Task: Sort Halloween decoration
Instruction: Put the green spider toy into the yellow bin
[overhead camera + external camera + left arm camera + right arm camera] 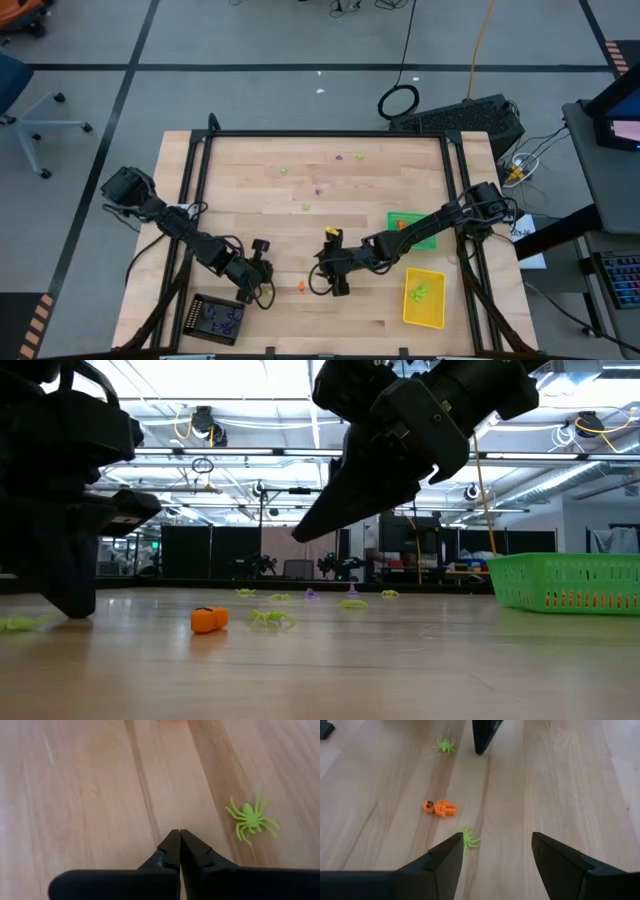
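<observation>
- The left gripper [179, 842] is sitting low over the near-left part of the wooden table [330, 210], with its two dark fingers pressed tip to tip and nothing showing between them.
- A lime green spider [251, 819] is lying on the bare wood just beside those closed tips, apart from them, so I judge this to be a pinch that is closing on nothing rather than a catch.
- The right gripper [497, 851] is hovering over the middle of the table with its fingers spread wide; a second lime green spider [469, 839] is lying right by the tip of one finger, and an orange pumpkin-headed figure [439, 807] is resting a little farther out.
- The step in hand looks like picking up single trinkets; next, the left gripper would need to reopen and shift sideways over its spider before coming down again, and the right gripper would need to centre its spider between its fingers before pinching.
- The trinkets being tiny and flat on the wood, the fingertips will probably have to come right down to the surface.
- More small green and purple pieces [340, 157] are lying scattered across the far half of the table, so some of the sorting appears to remain.
- The green tray [433, 240] is holding some orange pieces, partly hidden by the right arm.
- The yellow tray [433, 310] is holding a few lime green pieces.
- The black tray [197, 322] by the left arm is holding purple pieces.
</observation>
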Robot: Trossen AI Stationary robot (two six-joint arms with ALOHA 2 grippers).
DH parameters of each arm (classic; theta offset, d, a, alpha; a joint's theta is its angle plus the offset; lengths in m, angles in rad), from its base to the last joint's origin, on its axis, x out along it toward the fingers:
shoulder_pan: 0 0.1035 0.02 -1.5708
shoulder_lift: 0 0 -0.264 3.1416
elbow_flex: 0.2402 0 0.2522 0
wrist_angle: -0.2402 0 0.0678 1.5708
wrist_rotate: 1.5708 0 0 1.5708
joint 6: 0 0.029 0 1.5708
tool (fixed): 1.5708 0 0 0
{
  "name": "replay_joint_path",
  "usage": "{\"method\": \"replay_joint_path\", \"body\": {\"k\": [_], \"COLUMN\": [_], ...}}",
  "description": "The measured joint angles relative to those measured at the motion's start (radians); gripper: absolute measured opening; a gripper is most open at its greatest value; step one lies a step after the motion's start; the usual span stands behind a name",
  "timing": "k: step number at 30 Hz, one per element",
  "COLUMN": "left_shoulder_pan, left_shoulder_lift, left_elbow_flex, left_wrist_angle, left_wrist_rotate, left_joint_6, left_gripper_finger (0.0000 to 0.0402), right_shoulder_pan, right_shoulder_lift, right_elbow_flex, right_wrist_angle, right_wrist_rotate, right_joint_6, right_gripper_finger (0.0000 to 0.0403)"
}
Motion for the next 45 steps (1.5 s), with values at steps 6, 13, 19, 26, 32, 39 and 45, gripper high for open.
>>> {"method": "replay_joint_path", "body": {"k": [6,13,19,26,32,39,45], "left_shoulder_pan": [0.003,0.001,0.0,0.0,0.0,0.0,0.0], "left_shoulder_lift": [-0.031,-0.065,-0.065,-0.065,-0.065,-0.065,-0.066], "left_elbow_flex": [0.02,0.096,0.107,0.108,0.108,0.108,0.108], "left_wrist_angle": [-0.028,-0.016,0.018,0.071,0.085,0.092,0.092], "left_wrist_rotate": [-0.044,-0.158,-0.305,-0.321,-0.322,-0.318,-0.317], "left_joint_6": [-0.028,-0.028,-0.048,-0.056,-0.055,-0.056,-0.056], "left_gripper_finger": [0.0006,0.0006,0.0006,0.0006,0.0006,0.0006,0.0006], "right_shoulder_pan": [0.0,-0.007,-0.046,-0.089,-0.133,-0.164,-0.165], "right_shoulder_lift": [0.0,-0.031,-0.007,0.018,0.018,0.018,0.018], "right_elbow_flex": [0.0,0.0,-0.001,-0.001,-0.001,-0.001,-0.001], "right_wrist_angle": [-0.085,-0.309,-0.398,-0.365,-0.367,-0.37,-0.374], "right_wrist_rotate": [0.078,0.332,0.259,0.156,0.147,0.048,0.049], "right_joint_6": [0.117,0.276,0.257,0.238,0.34,0.399,0.41], "right_gripper_finger": [0.0221,0.0221,0.0221,0.0221,0.0211,0.0168,0.0122]}}
